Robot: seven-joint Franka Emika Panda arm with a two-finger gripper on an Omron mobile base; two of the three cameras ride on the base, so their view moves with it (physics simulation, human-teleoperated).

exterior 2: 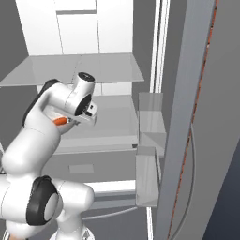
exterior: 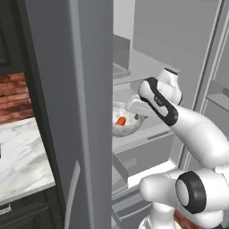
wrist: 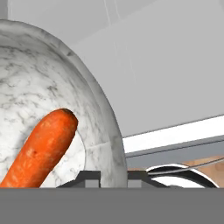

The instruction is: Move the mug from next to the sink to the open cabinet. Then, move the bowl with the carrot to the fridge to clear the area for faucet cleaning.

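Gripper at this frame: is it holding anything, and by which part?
The gripper holds the bowl by its rim, one finger on each side of the wall, with the carrot lying inside, over a fridge shelf.

Flat even rendered light, sharp throughout, no glare, faint soft shadows, no blur.

Nothing to read here — the fridge (exterior 2: pixel 98 70) shelves, the marbled bowl (wrist: pixel 39 87) at the gripper (wrist: pixel 113 177), the carrot (wrist: pixel 41 151) in it — all bare of lettering.
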